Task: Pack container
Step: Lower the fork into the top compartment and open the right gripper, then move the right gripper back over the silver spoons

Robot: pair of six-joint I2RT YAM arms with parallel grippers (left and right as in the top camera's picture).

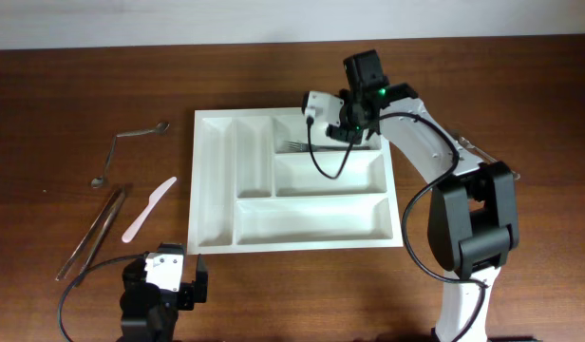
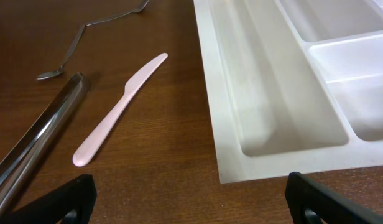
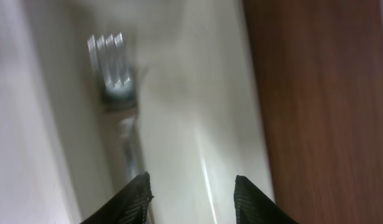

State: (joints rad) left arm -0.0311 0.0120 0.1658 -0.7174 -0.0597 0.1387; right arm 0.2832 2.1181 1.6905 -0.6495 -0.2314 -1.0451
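Note:
The white cutlery tray (image 1: 217, 180) lies in the middle of the table; its near corner shows in the left wrist view (image 2: 241, 99). A metal fork (image 1: 297, 146) lies in the tray's upper short compartment, blurred in the right wrist view (image 3: 114, 74). My right gripper (image 1: 349, 128) hovers over that compartment, open and empty (image 3: 191, 193), the fork lying beside its left finger. My left gripper (image 1: 169, 280) hovers at the table's front edge, open and empty (image 2: 188, 199). A pink plastic knife (image 1: 148, 208) (image 2: 120, 109), metal tongs (image 1: 93, 230) (image 2: 36, 134) and a bent metal spoon (image 1: 122, 152) (image 2: 86, 34) lie left of the tray.
The dark wood table (image 1: 65, 95) carries the loose cutlery on its left and right sides. The right arm's base (image 1: 473, 237) stands at the right of the tray. The tray's other compartments hold nothing visible.

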